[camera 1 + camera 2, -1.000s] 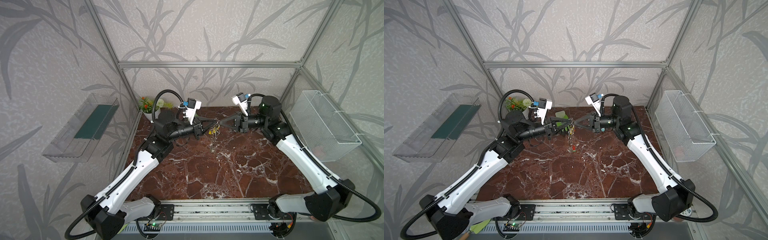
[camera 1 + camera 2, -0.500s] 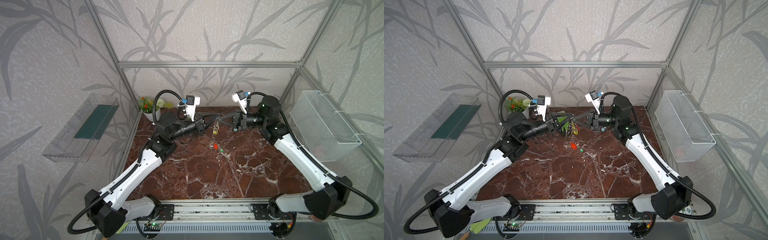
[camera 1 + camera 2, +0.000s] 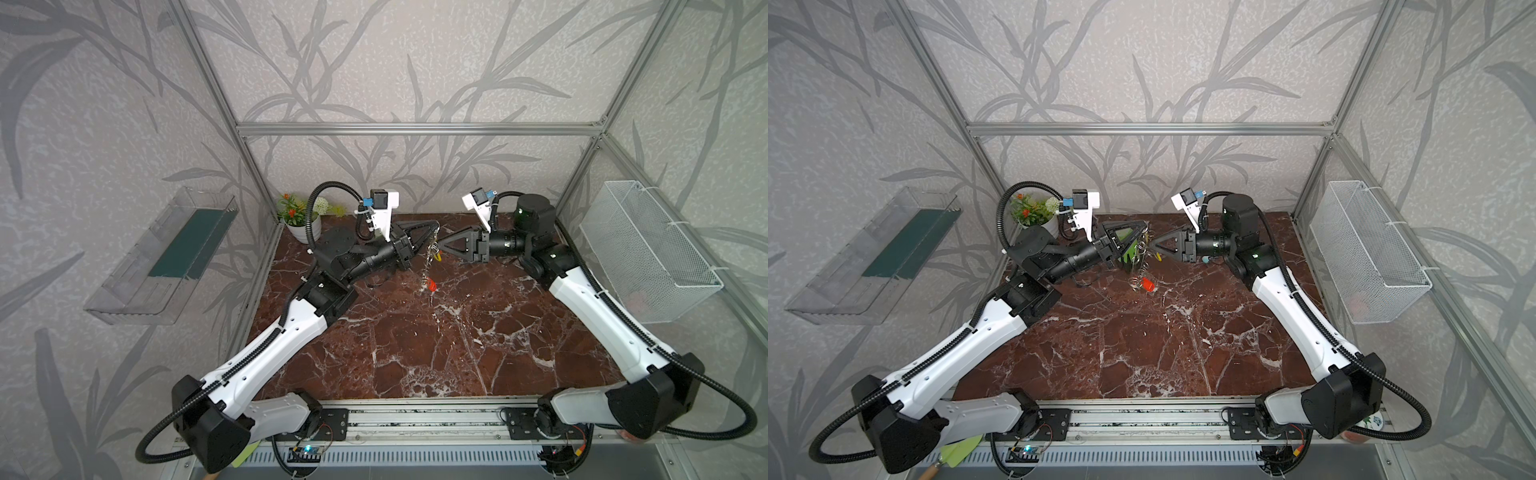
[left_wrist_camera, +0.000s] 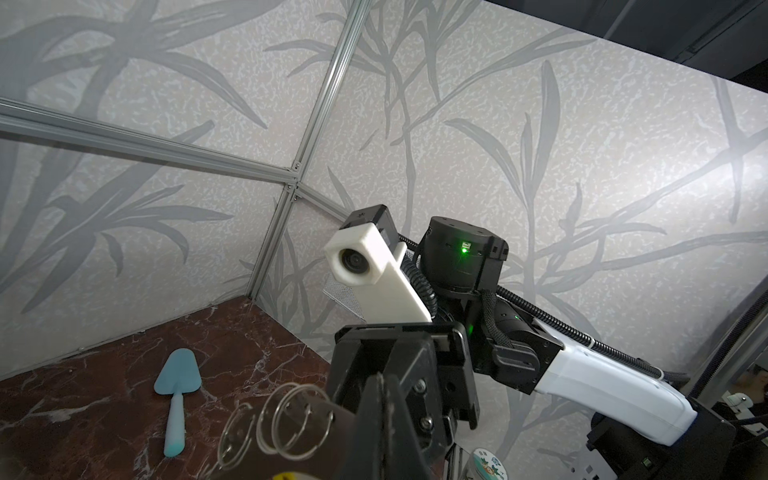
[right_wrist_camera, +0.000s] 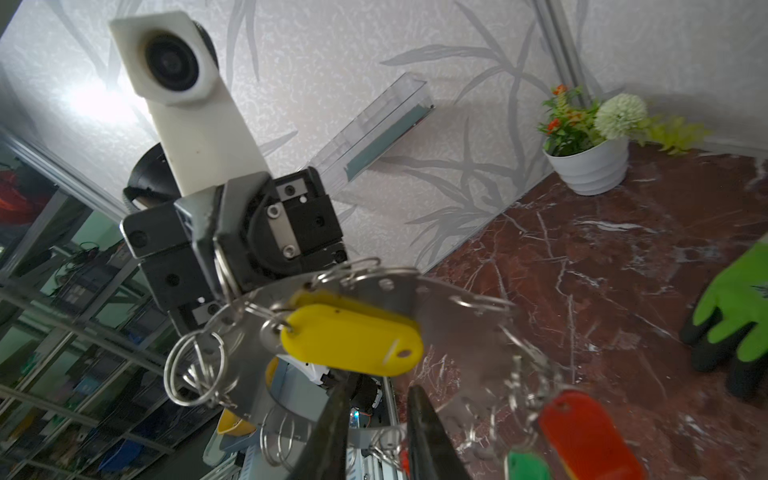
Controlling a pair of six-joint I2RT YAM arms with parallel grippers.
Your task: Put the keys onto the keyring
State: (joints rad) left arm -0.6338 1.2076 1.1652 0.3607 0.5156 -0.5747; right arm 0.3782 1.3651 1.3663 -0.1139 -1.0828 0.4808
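**Left arm.** I find the left gripper [image 3: 433, 227] above the back middle of the red-brown marble table [image 3: 415, 353]. Its jaws are fully closed on the rim of the flat grey metal keyring [image 5: 449, 316], a plate with a wide round hole. The plate's rim is fringed with small wire loops [image 4: 291, 419]. In both top views the keyring hangs down from that grip, nearly edge-on, between the two grippers.

**Right arm.** The right gripper [image 3: 442, 245] points at the keyring from the opposite side, its tip just beside it. In the right wrist view its two black fingers [image 5: 332, 432] stand a narrow gap apart. The keyring's lower rim shows through that gap, and I see nothing clamped there. Whether either finger touches the rim I cannot tell.

**Keys.** These show chiefly by their plastic tags; the silver blades are too blurred to make out.
- The yellow-tagged key [image 5: 353, 340] hangs from a loop on the keyring's upper part, near the left gripper.
- The red-tagged key [image 5: 586, 436] and the green-tagged key [image 5: 525, 465] dangle from loops at the low end.
- In a top view the red-tagged key [image 3: 1147, 284] is the lowest point of the bunch. Whether it touches the table I cannot tell.

**Also noted.**
- A green-and-black glove [image 5: 735, 307] lies on the table by the left gripper.
- A white pot of artificial flowers [image 3: 305, 228] stands in the back left corner.
- A light blue trowel [image 4: 176, 399] lies flat on the table.
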